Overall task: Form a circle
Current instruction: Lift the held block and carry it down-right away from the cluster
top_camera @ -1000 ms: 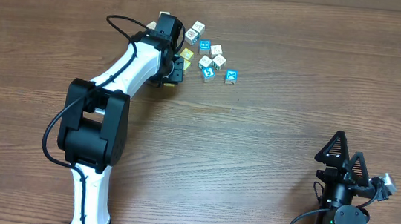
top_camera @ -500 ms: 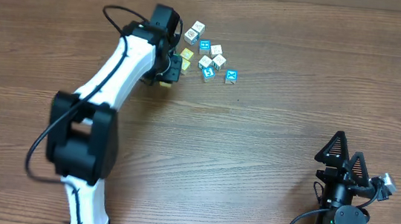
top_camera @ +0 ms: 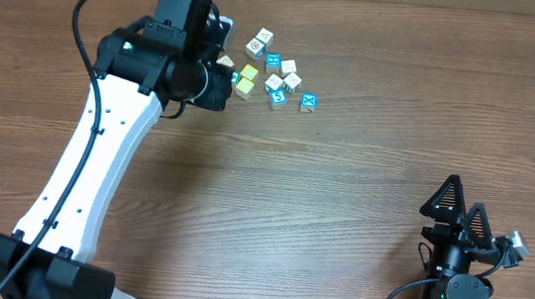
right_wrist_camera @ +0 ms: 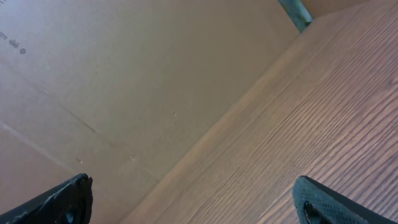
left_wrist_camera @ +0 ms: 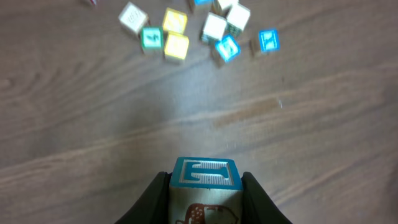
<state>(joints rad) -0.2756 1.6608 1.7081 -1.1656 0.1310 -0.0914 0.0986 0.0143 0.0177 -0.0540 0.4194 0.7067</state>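
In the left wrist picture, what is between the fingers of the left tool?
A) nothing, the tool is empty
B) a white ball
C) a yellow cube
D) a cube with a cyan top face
D: the left tool is shut on a cube with a cyan top face, while the yellow cubes lie apart from it on the table.

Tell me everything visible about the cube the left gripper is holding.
The cube looks like pale wood, with a cyan top face bearing a white mark and a brown picture on its side. It sits upright, clamped on two sides by the left gripper, seemingly above the table, apart from the other cubes.
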